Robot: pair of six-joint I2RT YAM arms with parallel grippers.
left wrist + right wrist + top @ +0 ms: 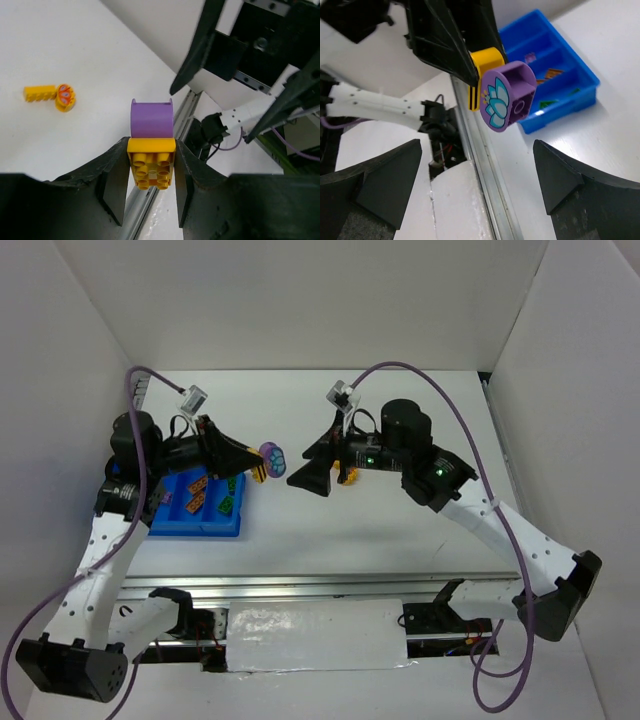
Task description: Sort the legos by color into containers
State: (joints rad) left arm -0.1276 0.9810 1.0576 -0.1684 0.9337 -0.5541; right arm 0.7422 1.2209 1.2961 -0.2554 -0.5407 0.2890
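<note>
Blue tray [200,527], bench left edge: several legos sorted. Left pincer [150,172] pinching yellow-purple brick [151,150]. Right pincer [475,175] spread. Yellow-orange piece [50,95] unsorted.

White table [330,530], white walls [300,300], silver rail [320,583] along its near edge.

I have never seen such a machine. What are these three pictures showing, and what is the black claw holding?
These are two robot arms bolted to a white table. One picture looks down from above; the other two come from a camera on each wrist. The left gripper is shut on a two-coloured piece, a yellow brick joined to a purple piece. The right gripper is open and faces it. At the left lies a blue tray with narrow compartments holding small bricks. The left wrist view also shows a yellow and orange brick loose on the table.
</note>
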